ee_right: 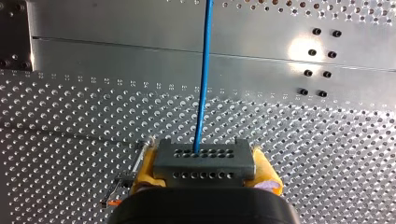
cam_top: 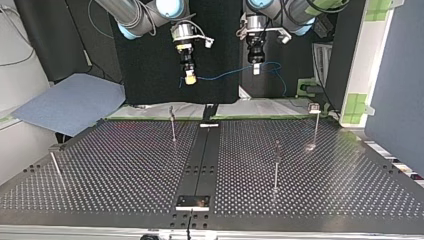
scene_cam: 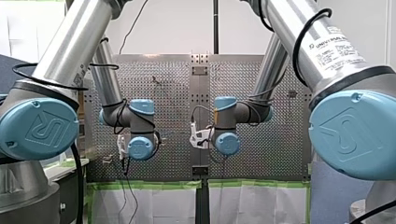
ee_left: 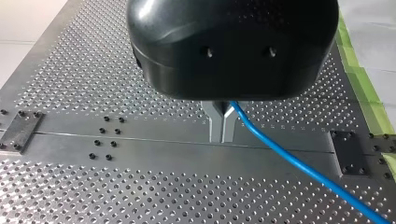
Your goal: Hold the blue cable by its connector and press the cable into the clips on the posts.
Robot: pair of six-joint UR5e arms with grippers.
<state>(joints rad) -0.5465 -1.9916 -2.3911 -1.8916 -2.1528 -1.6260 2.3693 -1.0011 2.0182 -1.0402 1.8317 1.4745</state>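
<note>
the thin blue cable is a smooth, round, bright blue cord. in the right wrist view it runs straight out of the face of a small grey block connector with two rows of little holes. my right gripper pinches that connector from both sides, and one of its yellow pads presses against the block's end. the cable leads away ahead of the gripper above the perforated metal table. the left wrist view shows what that view does not: further along the cord, my left gripper, black-bodied with narrow metal fingers, has its fingers pressed together on the cable. from there the cable trails off to one side over the table's plain middle strip. only the top view shows both holds at once. there my right gripper hangs at the view's left and my left gripper at its right, both raised beyond the table's far edge. the cable spans the gap between them in a slight sag, then loops out and down past my left gripper. this view also shows the thin upright metal posts on the table, one near the far edge left of the middle strip, one at the far right, one nearer the camera on the right and one at the left edge. the cable is well apart from all of them. in the front view the blue-capped wrists hide the fingers, and the cable cannot be made out.
</note>
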